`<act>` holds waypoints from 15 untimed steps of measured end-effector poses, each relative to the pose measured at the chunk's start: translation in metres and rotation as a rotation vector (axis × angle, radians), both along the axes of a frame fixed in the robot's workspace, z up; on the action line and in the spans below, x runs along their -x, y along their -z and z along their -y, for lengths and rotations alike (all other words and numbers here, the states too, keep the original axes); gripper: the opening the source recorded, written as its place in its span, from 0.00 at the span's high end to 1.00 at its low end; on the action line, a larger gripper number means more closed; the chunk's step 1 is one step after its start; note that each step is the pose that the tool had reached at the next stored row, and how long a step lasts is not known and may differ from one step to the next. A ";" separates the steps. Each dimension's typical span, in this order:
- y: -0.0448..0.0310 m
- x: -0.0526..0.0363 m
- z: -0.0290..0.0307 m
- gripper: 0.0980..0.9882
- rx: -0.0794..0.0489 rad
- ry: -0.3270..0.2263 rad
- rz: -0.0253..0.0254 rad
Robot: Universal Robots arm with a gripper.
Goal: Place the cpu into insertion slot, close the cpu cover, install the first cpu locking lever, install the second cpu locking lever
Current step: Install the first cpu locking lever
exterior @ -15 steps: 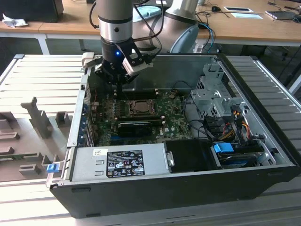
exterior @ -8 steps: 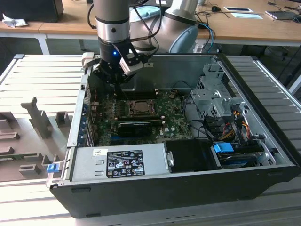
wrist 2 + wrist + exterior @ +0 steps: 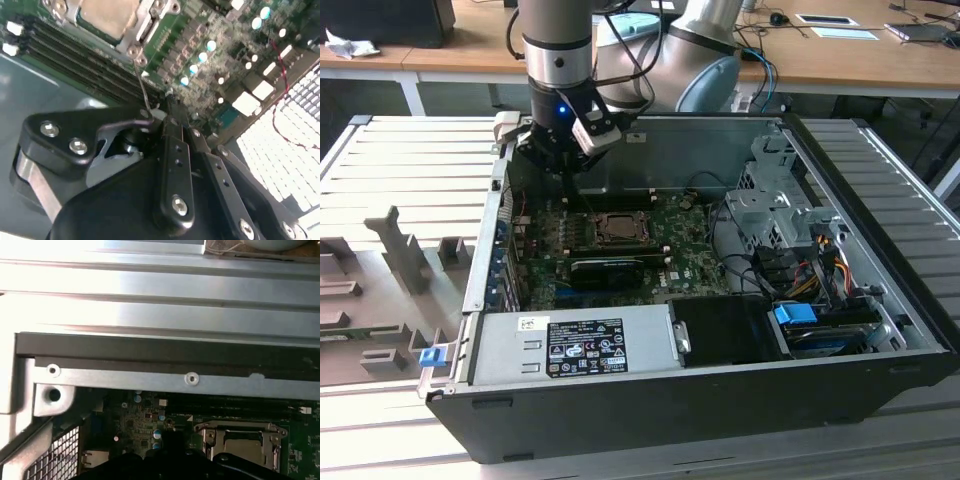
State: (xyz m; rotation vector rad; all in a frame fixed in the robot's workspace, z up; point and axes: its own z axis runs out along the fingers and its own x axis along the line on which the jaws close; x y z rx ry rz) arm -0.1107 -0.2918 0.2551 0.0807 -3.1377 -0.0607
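One square silvery cpu, grey metal cpu cover

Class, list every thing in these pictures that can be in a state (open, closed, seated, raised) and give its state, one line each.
computer case: open, side panel off.
cpu: seated in its socket.
cpu cover: closed flat over the cpu.
locking lever: swung out from the socket, not latched, its end at the gripper.
gripper: down inside the case, at the lever's end.
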 end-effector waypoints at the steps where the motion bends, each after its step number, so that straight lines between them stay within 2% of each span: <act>1: 0.0003 -0.0020 0.0000 0.99 0.000 0.000 -0.0001; 3: 0.0004 -0.0054 0.0000 0.99 0.000 0.000 -0.0001; 9: 0.0012 -0.0243 0.0001 0.99 0.000 0.001 -0.0002; 15: 0.0070 -0.0396 0.0006 0.99 0.000 0.004 -0.0002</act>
